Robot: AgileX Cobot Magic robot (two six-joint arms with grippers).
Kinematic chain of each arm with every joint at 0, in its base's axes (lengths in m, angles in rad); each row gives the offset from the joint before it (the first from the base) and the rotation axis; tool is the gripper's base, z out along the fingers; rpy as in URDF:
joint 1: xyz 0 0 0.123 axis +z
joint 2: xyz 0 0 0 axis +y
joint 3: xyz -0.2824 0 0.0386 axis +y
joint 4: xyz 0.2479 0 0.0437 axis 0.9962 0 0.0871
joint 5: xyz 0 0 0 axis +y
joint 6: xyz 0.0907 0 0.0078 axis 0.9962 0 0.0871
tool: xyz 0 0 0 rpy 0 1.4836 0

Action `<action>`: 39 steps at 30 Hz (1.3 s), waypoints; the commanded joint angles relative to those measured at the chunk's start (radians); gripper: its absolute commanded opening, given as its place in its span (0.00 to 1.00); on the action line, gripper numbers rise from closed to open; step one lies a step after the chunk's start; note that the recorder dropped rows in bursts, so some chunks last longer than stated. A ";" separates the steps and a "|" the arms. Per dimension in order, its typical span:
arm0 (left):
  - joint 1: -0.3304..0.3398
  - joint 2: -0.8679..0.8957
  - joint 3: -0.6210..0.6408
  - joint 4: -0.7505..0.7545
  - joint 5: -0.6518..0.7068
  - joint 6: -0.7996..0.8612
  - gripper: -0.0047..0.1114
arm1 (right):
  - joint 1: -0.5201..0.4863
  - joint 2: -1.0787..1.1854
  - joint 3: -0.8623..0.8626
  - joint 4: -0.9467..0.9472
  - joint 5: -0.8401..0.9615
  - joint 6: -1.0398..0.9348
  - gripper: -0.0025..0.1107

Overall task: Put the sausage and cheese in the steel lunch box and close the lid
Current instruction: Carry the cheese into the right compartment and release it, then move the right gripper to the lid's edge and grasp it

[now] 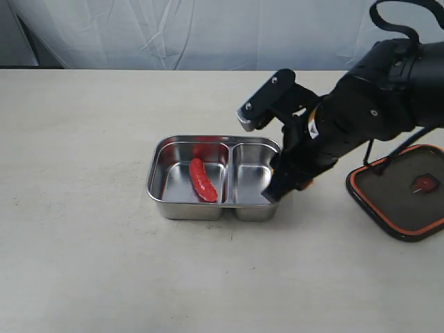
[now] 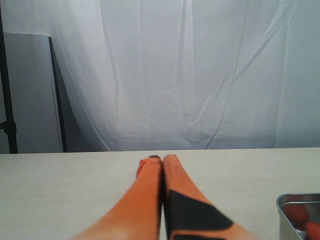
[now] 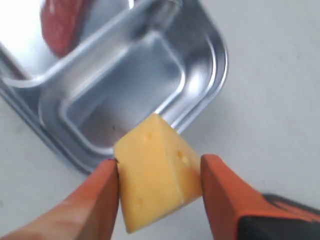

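The steel lunch box sits mid-table with the red sausage lying in its left compartment; the right compartment holds nothing. My right gripper hovers at the box's right rim. In the right wrist view this gripper is shut on the yellow cheese, held just outside the box rim, with the sausage beyond the divider. The dark lid lies flat on the table at the far right. My left gripper is shut on nothing, away from the box corner.
A white curtain hangs behind the table's far edge. The right arm's dark bulk hangs over the table between the box and the lid. Bare tabletop stretches left of the box and along the front.
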 commanded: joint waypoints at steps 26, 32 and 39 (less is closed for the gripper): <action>-0.007 -0.007 0.004 0.003 0.004 -0.005 0.04 | -0.003 0.281 -0.154 0.174 -0.216 0.207 0.57; -0.007 -0.007 0.004 0.003 0.004 -0.005 0.04 | -0.003 0.221 -0.154 0.174 -0.143 0.245 0.53; -0.007 -0.007 0.004 0.003 0.004 -0.005 0.04 | -0.003 0.048 -0.154 -0.003 -0.025 0.412 0.53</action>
